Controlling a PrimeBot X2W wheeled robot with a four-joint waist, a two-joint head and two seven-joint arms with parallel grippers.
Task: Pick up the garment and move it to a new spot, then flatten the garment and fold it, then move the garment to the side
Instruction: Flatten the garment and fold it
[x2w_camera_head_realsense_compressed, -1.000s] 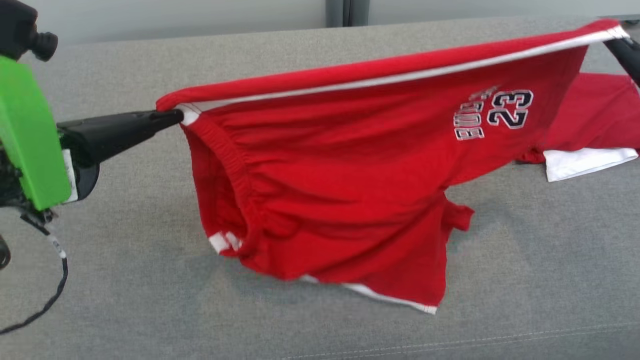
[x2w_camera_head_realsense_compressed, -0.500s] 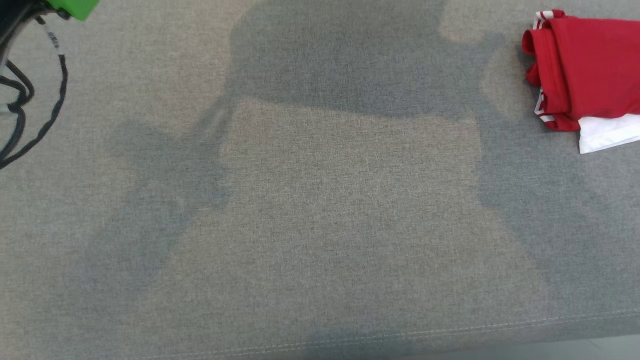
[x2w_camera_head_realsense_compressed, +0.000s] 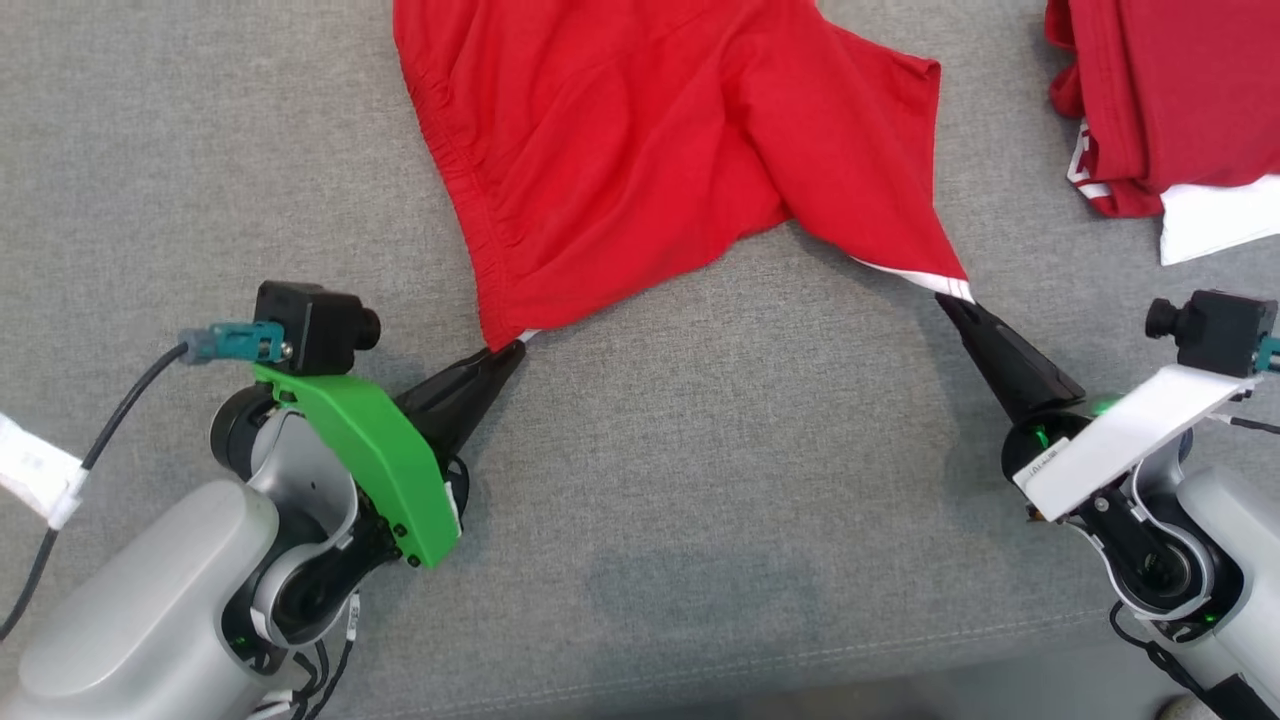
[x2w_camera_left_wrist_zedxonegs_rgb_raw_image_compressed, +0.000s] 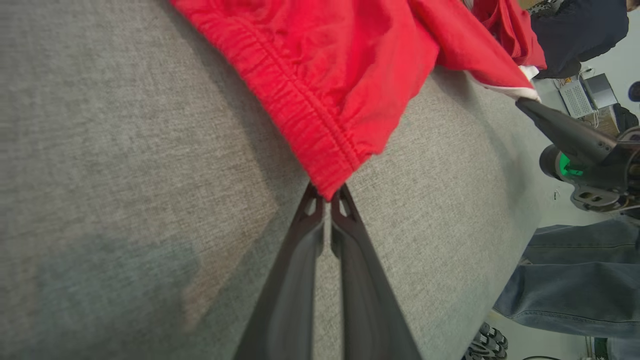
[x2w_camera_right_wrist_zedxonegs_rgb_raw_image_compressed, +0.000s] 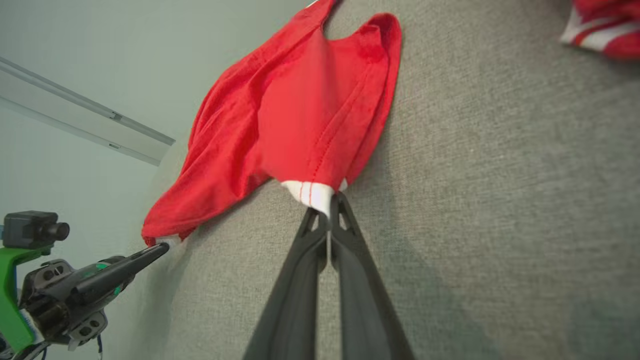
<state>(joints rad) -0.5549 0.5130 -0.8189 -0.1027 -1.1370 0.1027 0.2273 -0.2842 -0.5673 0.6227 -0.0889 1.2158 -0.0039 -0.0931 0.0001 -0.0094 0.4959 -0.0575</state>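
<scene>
half a second back the head camera showed bare grey cloth and shadows beside the red-and-white pile (x2w_camera_head_realsense_compressed: 1160, 110). now the garment (x2w_camera_head_realsense_compressed: 640, 150) is down on that cloth, left of the pile, with both arms low in front of it. it's a pair of red shorts, spread but not flat — folds run out from its middle, and its far part runs off the top of the head view. the left gripper (x2w_camera_head_realsense_compressed: 510, 352) has its fingers pinched tight on the corner of the elastic waistband, at the end farthest from the pile. the right gripper (x2w_camera_head_realsense_compressed: 947, 300) is clamped the same way on the white-trimmed hem corner nearest the pile.

my read: the pick-up and the move to a new spot are as good as done, and i'm in the flattening. smoothing, the fold and the shift to the side are all left.

the shorts leg nearest the pile is close to it but apart, so i'd not spread further that way. away from the pile the cushion (x2w_camera_head_realsense_compressed: 150, 150) lies open — the better side for setting it aside. toward me there's bare cloth up to the stitched seam (x2w_camera_head_realsense_compressed: 800, 662). in the left wrist view a leg in jeans (x2w_camera_left_wrist_zedxonegs_rgb_raw_image_compressed: 575, 280) stands just off the cushion's edge.
</scene>
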